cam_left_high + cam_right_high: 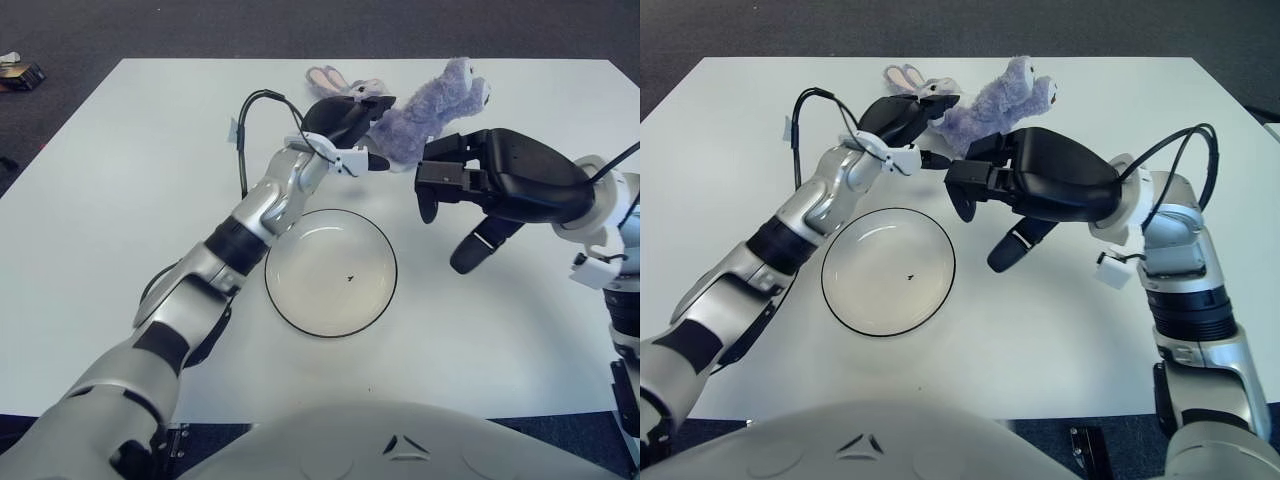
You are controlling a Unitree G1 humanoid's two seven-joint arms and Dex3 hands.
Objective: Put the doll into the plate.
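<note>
A: What's counted on the desk (120,180)?

B: 1 doll (425,112), 1 plate (331,272), 2 hands. Desk is white, flat, smooth, rectangular.

A: Doll — material, shape, place?

B: Soft purple plush, fuzzy; pale pink-lined ears are seen at its left end. It's laid on its side near the middle of the desk's far edge, outside the plate.

A: Plate?

B: Round, shallow, clear w/ dark rim, glossy. Set near the desk's centre, a bit toward the near edge. A tiny dark speck is seen inside.

A: Left hand (345,125)?

B: Black shell, silver arm. It's placed at the doll's left end, over the ear area; fingers are partly open at the plush, but a full grasp can't be confirmed.

A: Right hand (470,195)?

B: Bulky black, matte. It's held just right of the doll and beyond the plate's right rim; fingers (470,250) are nearly closed, nothing gripped.
</note>
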